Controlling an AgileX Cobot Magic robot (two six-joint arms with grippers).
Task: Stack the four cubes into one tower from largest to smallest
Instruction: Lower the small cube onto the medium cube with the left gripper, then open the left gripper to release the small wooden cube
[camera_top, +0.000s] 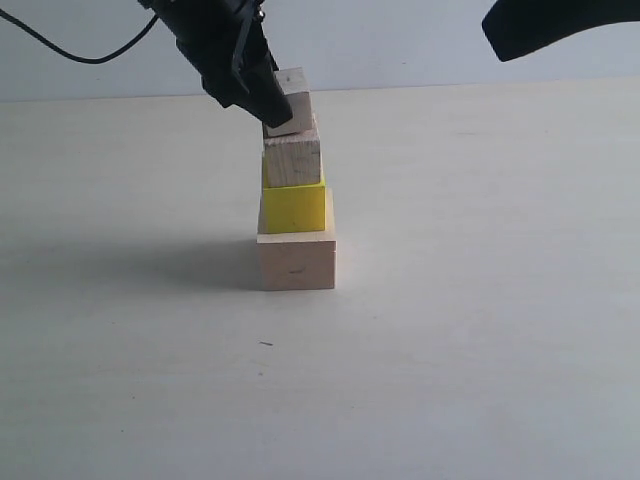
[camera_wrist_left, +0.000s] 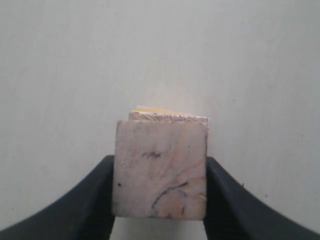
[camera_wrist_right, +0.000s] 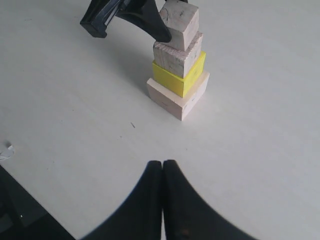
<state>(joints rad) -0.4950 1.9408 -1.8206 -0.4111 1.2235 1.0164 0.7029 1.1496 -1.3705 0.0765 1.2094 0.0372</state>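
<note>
Three cubes stand stacked on the table: the large pale wood cube (camera_top: 296, 260) at the bottom, the bright yellow cube (camera_top: 293, 207) on it, the brownish wood cube (camera_top: 292, 158) above. My left gripper (camera_top: 285, 105) is shut on the smallest pale wood cube (camera_top: 297, 92), holding it on top of the brownish one; I cannot tell whether they touch. In the left wrist view the smallest cube (camera_wrist_left: 160, 170) fills the space between the black fingers (camera_wrist_left: 95, 195), hiding most of the tower (camera_wrist_left: 170, 117). My right gripper (camera_wrist_right: 163, 165) is shut and empty, well back from the tower (camera_wrist_right: 177, 80).
The right arm (camera_top: 560, 25) hangs high at the upper right of the exterior view. A black cable (camera_top: 70, 50) runs at the upper left. A small white scrap (camera_wrist_right: 5, 152) lies near the table edge in the right wrist view.
</note>
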